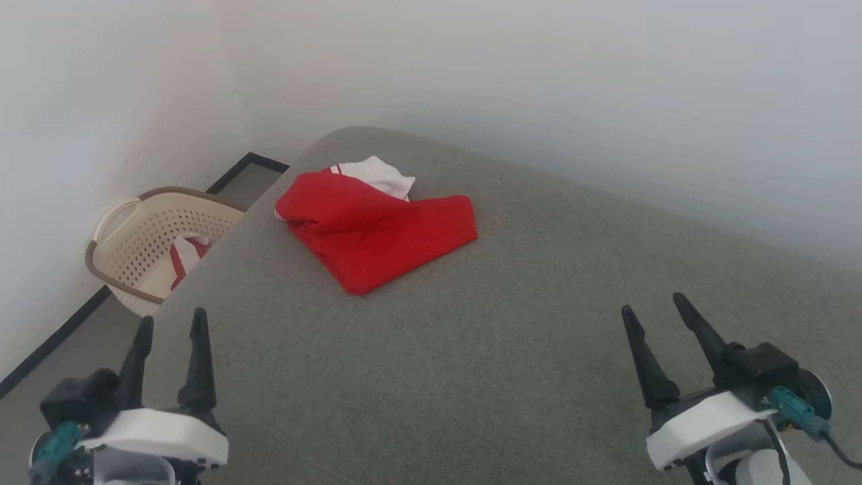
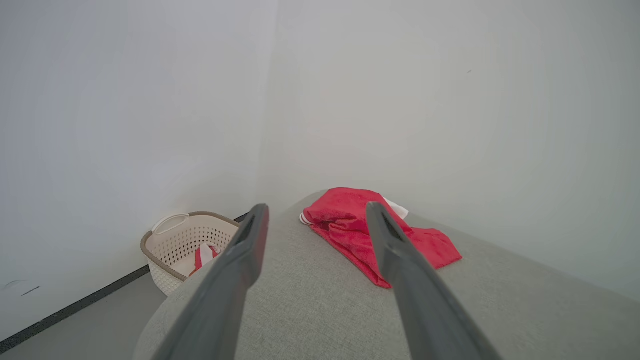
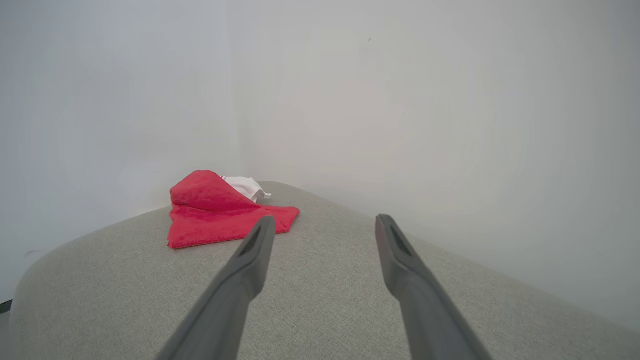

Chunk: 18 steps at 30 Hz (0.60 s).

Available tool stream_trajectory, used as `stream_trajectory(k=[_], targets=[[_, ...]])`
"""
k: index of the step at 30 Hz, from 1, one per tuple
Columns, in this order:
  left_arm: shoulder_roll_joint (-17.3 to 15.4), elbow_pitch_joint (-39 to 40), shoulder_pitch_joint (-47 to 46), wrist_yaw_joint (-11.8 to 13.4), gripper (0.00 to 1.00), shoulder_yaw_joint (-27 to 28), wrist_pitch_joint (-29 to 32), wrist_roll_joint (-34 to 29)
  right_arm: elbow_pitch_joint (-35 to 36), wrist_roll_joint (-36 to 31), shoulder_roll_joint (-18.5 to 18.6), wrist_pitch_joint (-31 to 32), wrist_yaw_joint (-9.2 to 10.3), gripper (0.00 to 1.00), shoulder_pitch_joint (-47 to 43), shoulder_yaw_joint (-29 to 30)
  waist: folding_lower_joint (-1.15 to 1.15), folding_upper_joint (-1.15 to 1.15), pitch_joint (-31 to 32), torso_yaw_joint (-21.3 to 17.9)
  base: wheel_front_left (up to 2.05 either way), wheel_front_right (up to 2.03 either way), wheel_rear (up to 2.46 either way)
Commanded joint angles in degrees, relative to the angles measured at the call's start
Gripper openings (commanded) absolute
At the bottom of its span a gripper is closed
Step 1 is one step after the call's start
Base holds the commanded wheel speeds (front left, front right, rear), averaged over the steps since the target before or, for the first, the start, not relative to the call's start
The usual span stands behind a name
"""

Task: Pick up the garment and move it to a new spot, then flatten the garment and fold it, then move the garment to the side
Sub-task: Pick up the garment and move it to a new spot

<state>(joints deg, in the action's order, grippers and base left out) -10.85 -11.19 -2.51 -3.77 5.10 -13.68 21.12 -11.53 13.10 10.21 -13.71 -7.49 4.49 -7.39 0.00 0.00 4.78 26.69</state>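
Observation:
The garment (image 1: 377, 225) is a red shirt with a white sleeve showing, lying crumpled in a heap near the far left corner of the grey cushioned surface (image 1: 485, 350). Its lettering is hidden in the folds. The left wrist view has the garment (image 2: 350, 225) ahead past the fingers, and the right wrist view has the garment (image 3: 220, 212) ahead to the left. My left gripper (image 1: 172, 322) stands open at the lower left, well short of the cloth. My right gripper (image 1: 653, 304) stands open at the lower right, empty and far from it.
A cream perforated basket (image 1: 128, 236) with a brown rim sits on the floor left of the surface, against the wall, holding a small red-striped white cloth scrap (image 1: 183, 259). White walls close in behind and to the left. A dark baseboard runs along the floor.

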Motion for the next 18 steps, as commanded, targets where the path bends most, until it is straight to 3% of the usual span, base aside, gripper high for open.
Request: stream_trajectory(k=[1, 11, 18], targets=[[-0.08, 0.01, -0.88, 0.15, 1.00, 0.06, 0.54, 0.68, -0.13, -0.11, 0.12, -0.52, 0.01, 1.00, 0.50, 0.02, 0.00, 0.00, -0.22, 0.17, 0.00, 0.00, 0.00], [-2.38, -4.26, -9.26, -1.92, 1.00, -0.18, 4.38, 5.00, 1.82, -1.47, 1.59, 0.91, 0.00, 1.00, 2.21, 1.04, 0.00, 0.00, -4.94, -3.28, 0.00, 0.00, 0.00], [-5.65, -14.49, -21.67, -3.21, 1.00, -1.86, 6.44, 7.65, 5.21, -2.80, 3.64, 2.99, 0.01, 1.00, 5.27, 1.35, 0.00, 0.00, -11.83, -7.87, 0.00, 0.00, 0.00]])
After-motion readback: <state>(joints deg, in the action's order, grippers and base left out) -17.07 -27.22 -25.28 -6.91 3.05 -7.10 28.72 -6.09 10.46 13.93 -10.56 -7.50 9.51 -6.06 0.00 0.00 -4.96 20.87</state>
